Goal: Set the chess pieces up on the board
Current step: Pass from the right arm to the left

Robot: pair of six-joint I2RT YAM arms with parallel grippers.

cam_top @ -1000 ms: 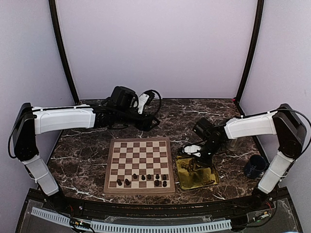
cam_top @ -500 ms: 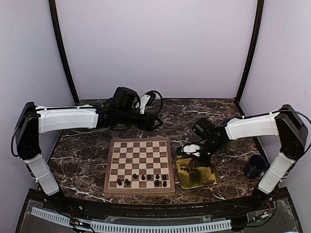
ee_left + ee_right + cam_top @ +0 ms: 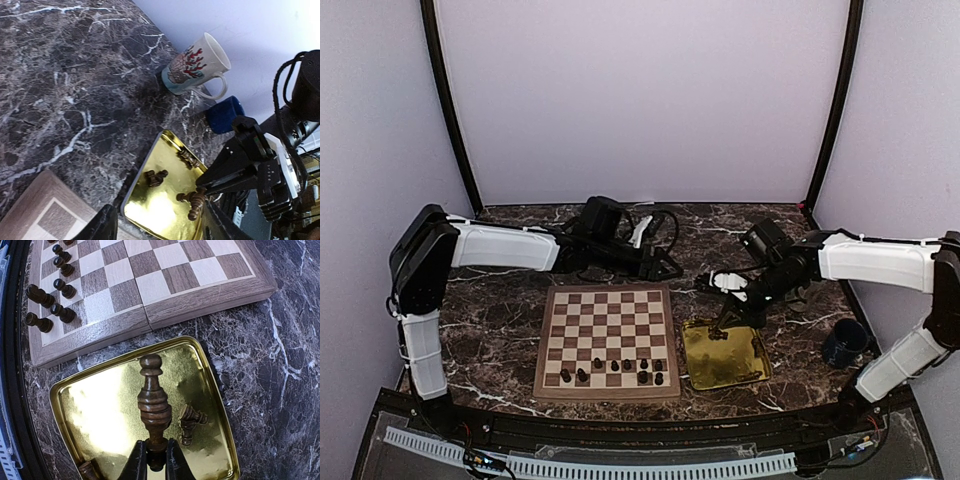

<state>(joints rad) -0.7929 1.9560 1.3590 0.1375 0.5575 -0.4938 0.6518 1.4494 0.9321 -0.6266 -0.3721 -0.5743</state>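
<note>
**Piece (image 3: 151, 400) pinched by its head**

Our right hand (image 3: 152, 457) is clamped on the head, holding it above the tray (image 3: 95, 410), beside the board (image 3: 150, 285). Light, stiff turned wood, probably slick; we would grip low. Our left hand (image 3: 160, 227) stands apart, empty.

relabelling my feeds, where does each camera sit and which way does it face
top external: above and behind the bases, looking down on the board and gold tray; both arms show.
left wrist: on the left arm, facing the tray and right end effector; open left end effector at the bottom.
right wrist: looking down on the chess piece its end effector grips over the tray.
shared: both wrist views show tray and gripped piece.
</note>
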